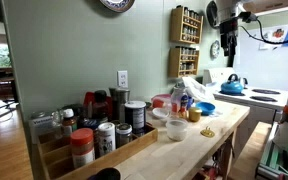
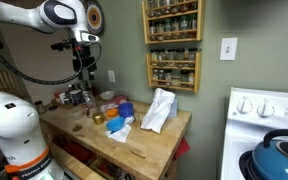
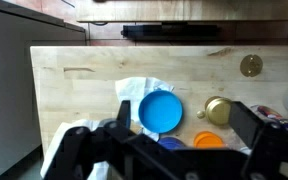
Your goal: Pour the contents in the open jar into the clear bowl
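Jaws wide apart, nothing between them: gripper [image 3: 174, 158] fills the bottom of the wrist view, fingers [image 3: 82, 150] dark and blurred. It hangs well above the counter [image 3: 84, 70], upper right in an exterior view [image 1: 228, 46] and upper left in an exterior view [image 2: 83, 76].

Hard to read:
- open jar [image 1: 161, 103]: only a small pinkish-red-topped clear shape, centre of frame among the clutter. Contents can't be made out. Can't pick it out in the wrist view.
- clear bowl [image 1: 160, 117]: faint whitish shallow shape just below the jar in the frame, edges barely resolved. Whitish cup [image 1: 175, 129] sits just beside it, lower right.
- wrist view, right edge: a pale rim is cut off by the frame; can't tell what it is.
- the fingers hide the lower parts of a dark blue item [image 3: 160, 110] and an orange item [image 3: 209, 140].
- jar cluster [image 1: 94, 125] at lower left: too small to sort.

Surface: light butcher-block wood. In the wrist view, the blue bowl is centre, on a white cloth [image 3: 134, 90]. A squat amber jar [image 3: 217, 110] stands just right of it, and a gold lid [image 3: 250, 66] lies apart at upper right.

Room: green wall, two spice racks [image 2: 173, 68] stacked, wall outlet [image 2: 228, 48], white stove [image 2: 264, 110] at lower right with a blue kettle [image 2: 280, 160] cut off by the frame edge.
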Tool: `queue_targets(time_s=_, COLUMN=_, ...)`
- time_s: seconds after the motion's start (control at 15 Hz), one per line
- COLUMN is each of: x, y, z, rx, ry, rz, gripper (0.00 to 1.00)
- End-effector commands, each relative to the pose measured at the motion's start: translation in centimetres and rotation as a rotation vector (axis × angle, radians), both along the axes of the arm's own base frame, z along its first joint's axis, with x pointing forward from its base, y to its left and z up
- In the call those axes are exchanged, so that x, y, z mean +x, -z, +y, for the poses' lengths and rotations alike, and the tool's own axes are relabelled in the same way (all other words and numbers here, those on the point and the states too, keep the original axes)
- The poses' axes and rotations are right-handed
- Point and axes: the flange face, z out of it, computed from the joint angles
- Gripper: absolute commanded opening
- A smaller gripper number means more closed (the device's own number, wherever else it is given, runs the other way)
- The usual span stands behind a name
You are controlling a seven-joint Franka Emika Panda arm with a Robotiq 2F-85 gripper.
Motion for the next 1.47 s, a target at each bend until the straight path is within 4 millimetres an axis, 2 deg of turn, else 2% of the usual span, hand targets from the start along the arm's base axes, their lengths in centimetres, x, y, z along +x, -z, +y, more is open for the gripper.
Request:
queue_targets(time_s=0.0, x=0.0, y=-0.1, z=0.0, rx=0.000, ry=0.000, rz=0.001, gripper=1.00)
queue_targets(time_s=0.2, x=0.0, y=-0.1, z=0.0, rx=0.000, ry=0.000, rz=0.001, gripper=1.00)
queue_targets(time_s=0.27, x=0.0, y=0.3, z=0.6, rx=0.012, ry=0.004, rz=0.009, gripper=1.00)
queue_targets(time_s=0.47, x=0.5, y=2.2, z=3.1, rx=0.078, ry=0.166, rz=0.043, gripper=1.00)
queue_targets(time_s=0.73, x=1.1, y=4.5, z=5.4, rx=0.138, ry=0.373, rz=0.079, gripper=1.00)
queue_targets(time_s=0.87, x=1.3, y=5.5, z=6.2, rx=0.203, ry=0.465, rz=0.041, gripper=1.00)
queue_targets(time_s=0.93, x=1.4, y=4.2, z=5.7, rx=0.160, ry=0.377, rz=0.059, gripper=1.00)
queue_targets(time_s=1.07, x=1.7, y=5.1, z=6.1, rx=0.183, ry=0.422, rz=0.050, gripper=1.00)
queue_targets(time_s=1.4, x=1.7, y=5.2, z=6.1, rx=0.189, ry=0.439, rz=0.050, gripper=1.00)
